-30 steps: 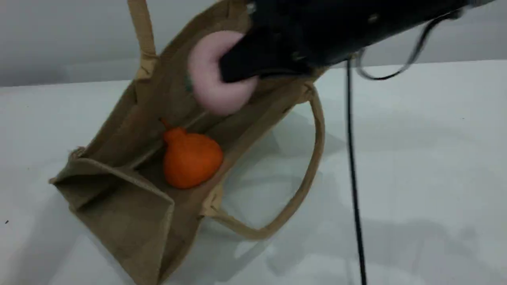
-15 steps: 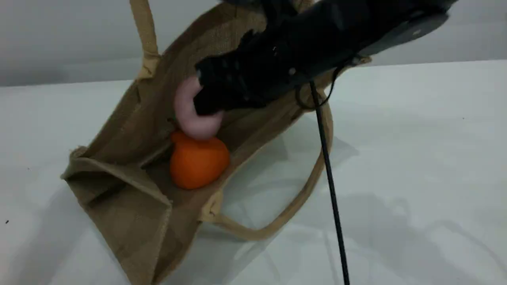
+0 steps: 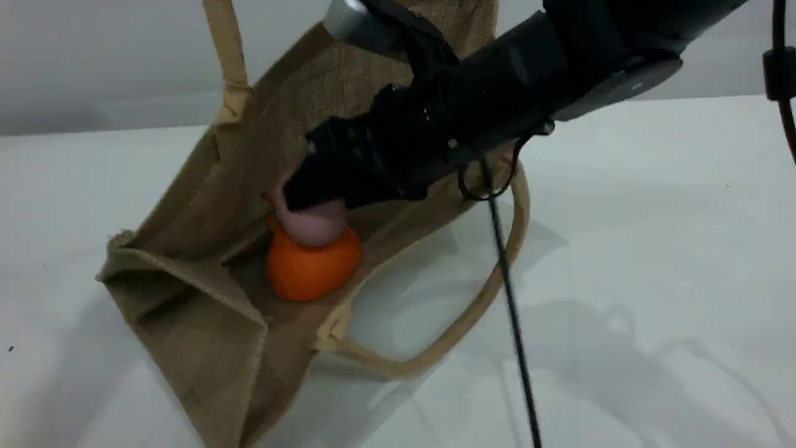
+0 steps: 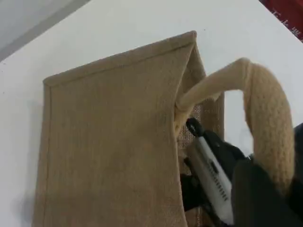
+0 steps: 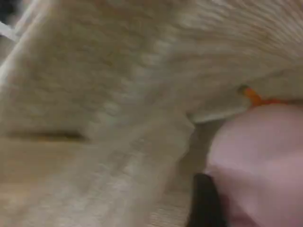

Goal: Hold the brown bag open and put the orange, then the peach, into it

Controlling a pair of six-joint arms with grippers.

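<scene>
Now lowered deep into the brown bag (image 3: 205,298), right hand (image 3: 292,196) setting the peach (image 3: 311,225) atop the orange (image 3: 311,269), grip not discernibly released; left hand (image 4: 270,189) clenched on handle (image 4: 265,113).

Right arm (image 3: 497,99): matte black housing, blocky segments, small pale screw heads on its flank. Silver-grey cylindrical cap (image 3: 345,18) at 11 o'clock of the housing. Thin black cable (image 3: 513,311) with a small loop, trailing toward 6 o'clock. Right arm inside the bag: black body, silver-white ridged bar.
</scene>
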